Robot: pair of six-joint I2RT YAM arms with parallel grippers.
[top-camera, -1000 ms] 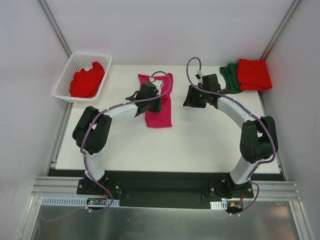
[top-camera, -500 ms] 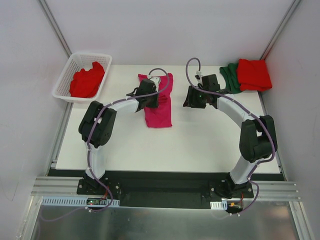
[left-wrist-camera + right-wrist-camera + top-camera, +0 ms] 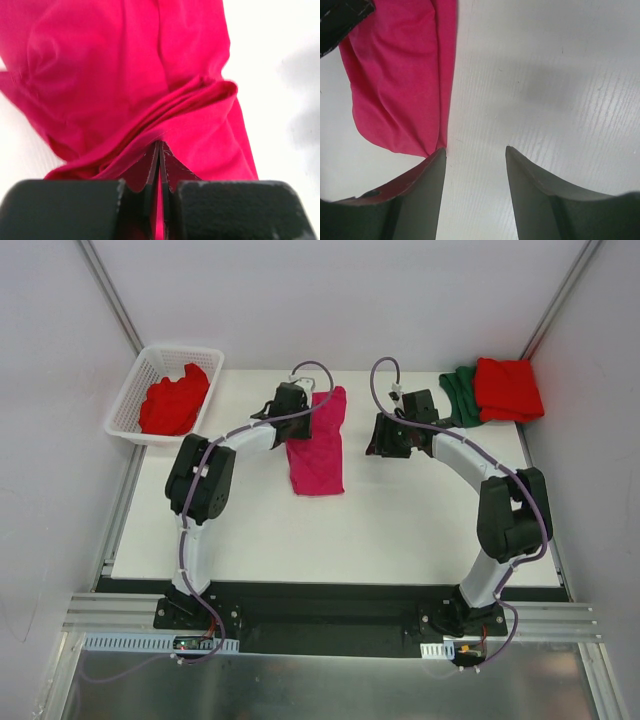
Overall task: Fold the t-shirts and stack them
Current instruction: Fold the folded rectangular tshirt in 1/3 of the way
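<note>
The magenta-pink t-shirt lies folded into a long strip on the white table. My left gripper is shut on its upper left edge; the left wrist view shows the jaws pinching a fold of the pink cloth. My right gripper is open and empty just right of the shirt; its wrist view shows the pink shirt by its left finger. A folded red t-shirt lies on a dark green t-shirt at the back right. Another red t-shirt lies in the basket.
A white lattice basket stands at the table's back left corner. Grey walls and metal posts close in the table on three sides.
My left gripper has moved back along the pink shirt's left edge, drawing the upper part of the cloth with it. The right arm has hardly moved.
</note>
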